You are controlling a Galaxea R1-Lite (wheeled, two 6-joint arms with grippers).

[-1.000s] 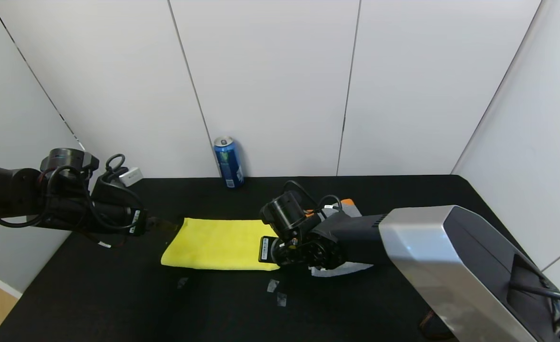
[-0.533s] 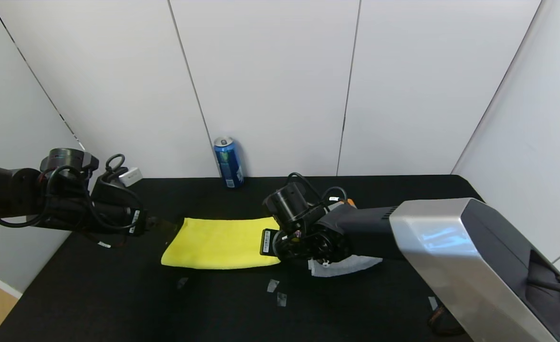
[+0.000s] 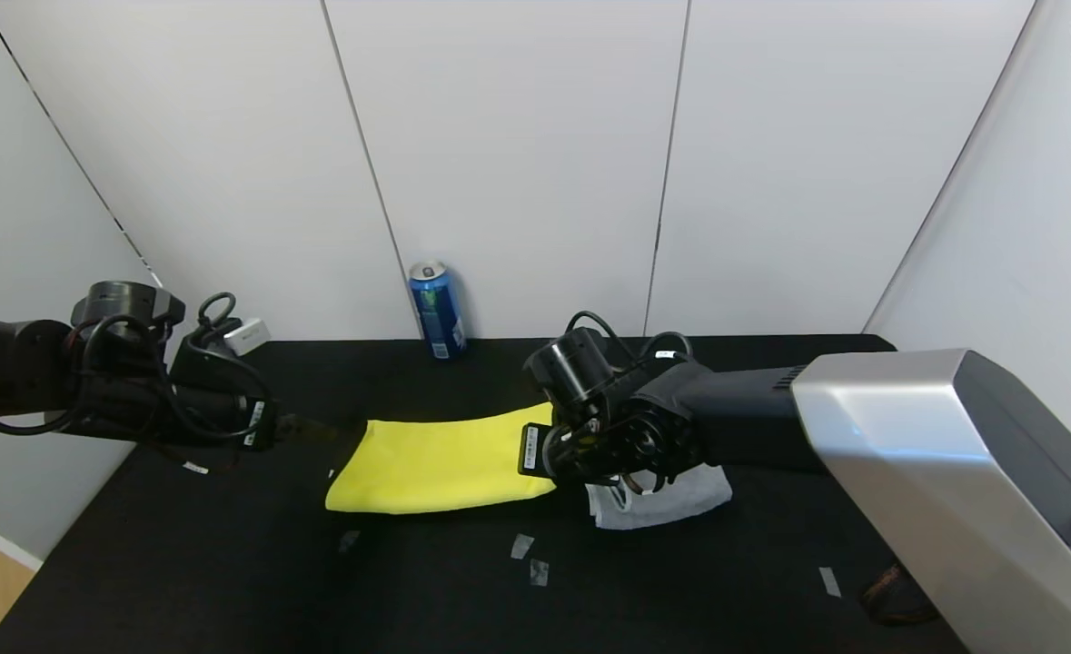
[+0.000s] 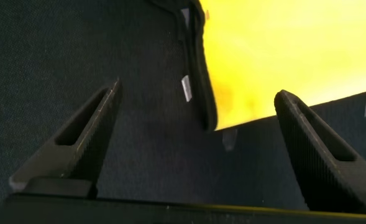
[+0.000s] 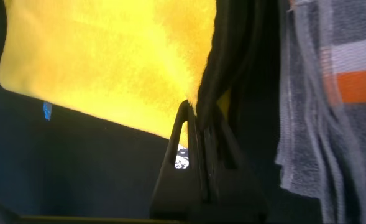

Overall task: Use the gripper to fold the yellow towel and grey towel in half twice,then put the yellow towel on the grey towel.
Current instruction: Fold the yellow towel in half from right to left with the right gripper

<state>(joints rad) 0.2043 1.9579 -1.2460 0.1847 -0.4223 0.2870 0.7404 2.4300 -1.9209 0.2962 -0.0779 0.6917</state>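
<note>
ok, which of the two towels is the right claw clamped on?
The bright yellow microfibre towel: the right claw is shut on its edge. The grey terry towel with orange patches lies beside it, ungripped.

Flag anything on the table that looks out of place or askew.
A blue drink can stands at the back wall, unrelated to the towels. The yellow towel lies skewed, its right end lifted by the right gripper.

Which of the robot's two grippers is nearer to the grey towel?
Right. The right gripper is shut on the yellow towel, right beside the grey towel. The left gripper is open at the yellow towel's far end.
</note>
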